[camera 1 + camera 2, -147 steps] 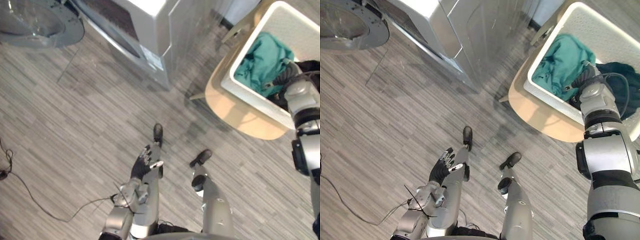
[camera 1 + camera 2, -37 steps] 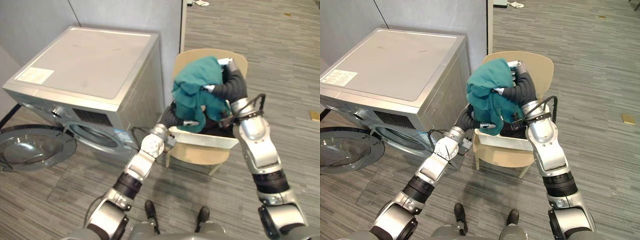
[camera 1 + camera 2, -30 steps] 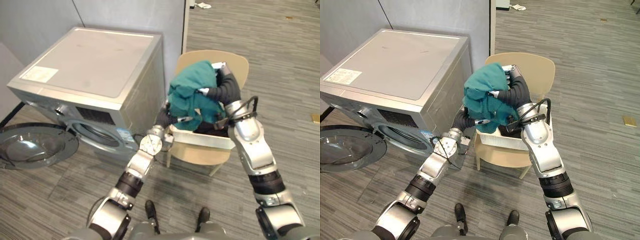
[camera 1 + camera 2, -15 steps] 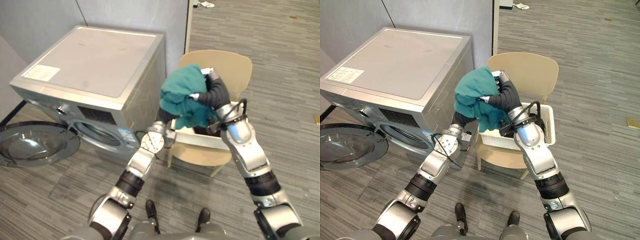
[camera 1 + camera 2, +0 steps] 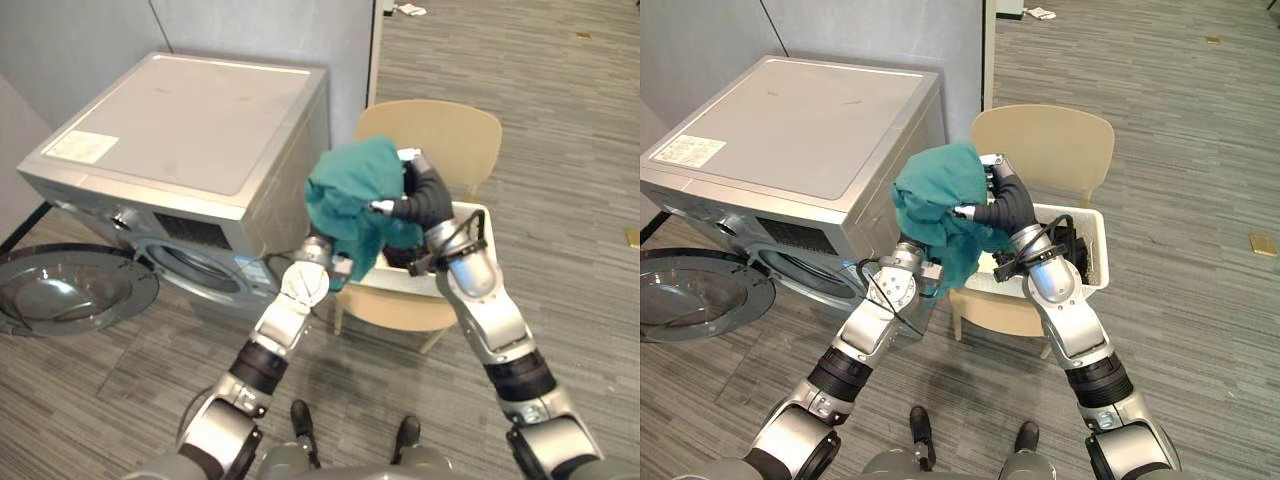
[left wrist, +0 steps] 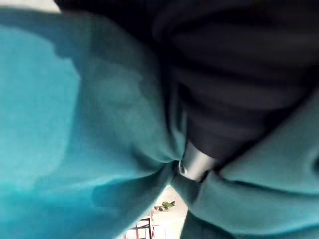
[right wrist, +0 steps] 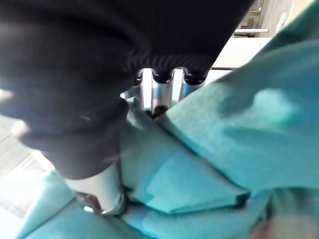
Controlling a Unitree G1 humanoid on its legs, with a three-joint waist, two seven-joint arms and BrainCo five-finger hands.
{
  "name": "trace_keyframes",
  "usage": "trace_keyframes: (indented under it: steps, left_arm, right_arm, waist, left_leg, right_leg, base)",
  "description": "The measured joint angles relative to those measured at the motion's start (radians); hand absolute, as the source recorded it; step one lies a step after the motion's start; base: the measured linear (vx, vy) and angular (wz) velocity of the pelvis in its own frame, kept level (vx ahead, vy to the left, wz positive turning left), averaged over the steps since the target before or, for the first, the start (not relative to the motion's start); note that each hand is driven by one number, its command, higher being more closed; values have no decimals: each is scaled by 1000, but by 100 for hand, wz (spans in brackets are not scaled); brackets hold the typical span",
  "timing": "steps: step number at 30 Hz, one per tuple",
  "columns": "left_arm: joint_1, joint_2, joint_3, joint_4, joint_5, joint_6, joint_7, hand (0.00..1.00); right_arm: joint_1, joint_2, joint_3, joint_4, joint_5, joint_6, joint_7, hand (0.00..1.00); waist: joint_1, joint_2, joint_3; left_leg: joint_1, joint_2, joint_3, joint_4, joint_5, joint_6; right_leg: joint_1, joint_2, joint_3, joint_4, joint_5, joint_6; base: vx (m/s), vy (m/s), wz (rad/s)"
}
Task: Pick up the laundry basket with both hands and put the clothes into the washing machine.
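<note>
teal garment [image 5: 935, 205] hangs bunched in the air, over the near edge of the white basket [image 5: 1095, 255] on the beige chair [image 5: 1045, 135], just beside the washing machine [image 5: 790, 120]. we judge a loose fold could slip free or snag the basket rim on the way to the drum opening [image 5: 805, 265], since the bundle is floppy and held high. right hand [image 5: 990, 185] is letting go of the cloth's right side. left hand [image 6: 193, 163] is under the cloth and has just closed on it.

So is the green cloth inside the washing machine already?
No, the green cloth is up in the air, outside the washing machine.
</note>
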Motion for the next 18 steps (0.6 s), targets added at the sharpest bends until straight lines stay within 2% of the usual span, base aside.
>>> trace_keyframes:
  steps: [8, 18]
  left_arm:
    - [78, -3, 61, -46, -1, -2, 19, 100]
    - [222, -13, 284, -195, -1, -13, 46, 100]
  right_arm:
    - [42, 9, -2, 36, 0, 1, -13, 0]
    - [158, 9, -155, 46, -3, 17, -13, 0]
  waist:
    - [1, -2, -1]
    - [-1, -2, -1]
  left_leg:
    - [5, 6, 9, 0, 0, 0]
    - [32, 11, 16, 0, -2, -2]
  right_leg:
    - [3, 11, 9, -11, 4, -5]
    - [42, 24, 24, -53, 16, -2]
  base:
    - [36, -18, -4]
    - [27, -18, -3]
